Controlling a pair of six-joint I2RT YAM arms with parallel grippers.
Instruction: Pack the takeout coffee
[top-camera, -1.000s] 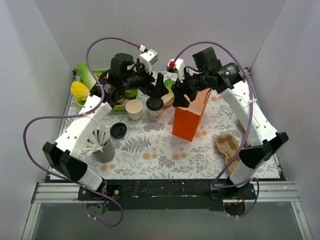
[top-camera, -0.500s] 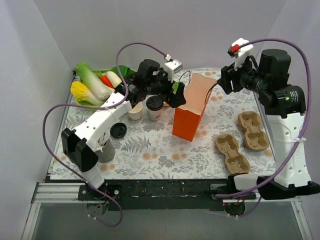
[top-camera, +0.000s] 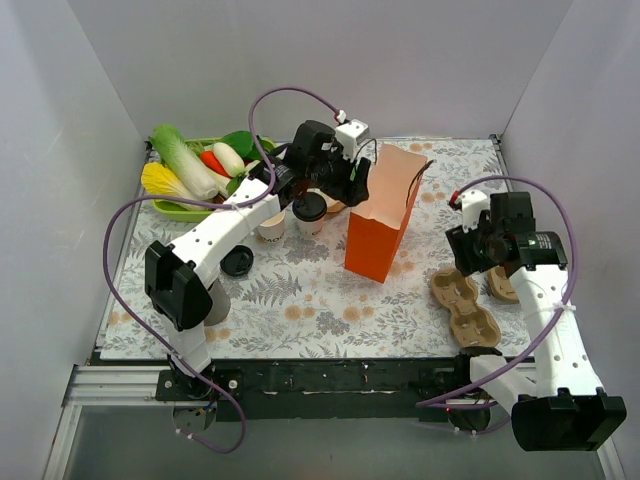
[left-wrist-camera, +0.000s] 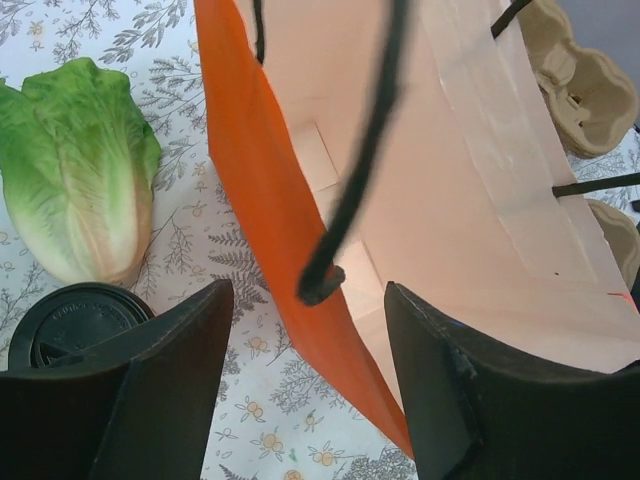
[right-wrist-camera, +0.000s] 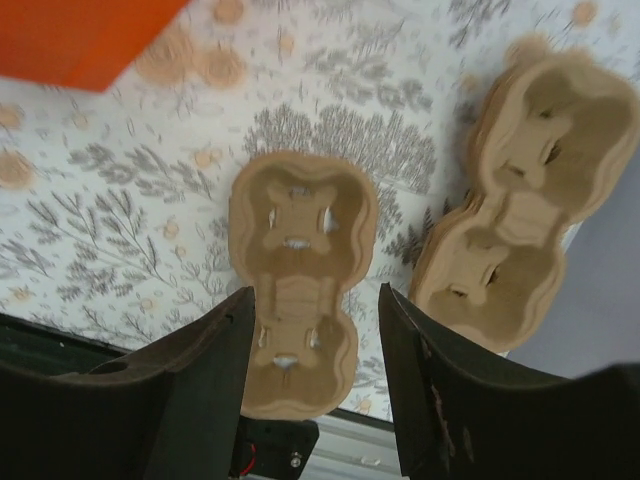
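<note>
While its dark fingers (left-wrist-camera: 160, 380) are held apart with nothing gripped, the left claw (left-wrist-camera: 307, 290) is pointed down at the open mouth of the orange paper bag (left-wrist-camera: 262, 190). The bag's near wall and a black cord handle (left-wrist-camera: 350, 190) are seen in the gap, and whether either is touched cannot be told. In the overhead view the wrist behind the claw is set at the upper centre of the frame, just left of the bag's top edge. From there the forearm is stretched back down and to the left to a sharply bent elbow above the base.

The takeout coffee (top-camera: 309, 212), lid on, is stood on the desk (top-camera: 300, 295) just below that wrist in the frame, beside the bag and outside it. Its black lid is caught at the lower left of the wrist view, next to a head of lettuce (left-wrist-camera: 80, 170). A bare-rimmed paper cup (top-camera: 268, 222) is stood just left of the coffee, and a loose black lid (top-camera: 236, 261) is found further to the lower left.

The right claw (right-wrist-camera: 315, 293) is likewise spread and empty, hung over a brown pulp cup carrier (right-wrist-camera: 300, 270), with a second carrier (right-wrist-camera: 525, 200) beside it at the right. Its arm is raised steeply from the lower right of the overhead view, with the wrist bent towards the frame's centre, well apart from the bag.
</note>
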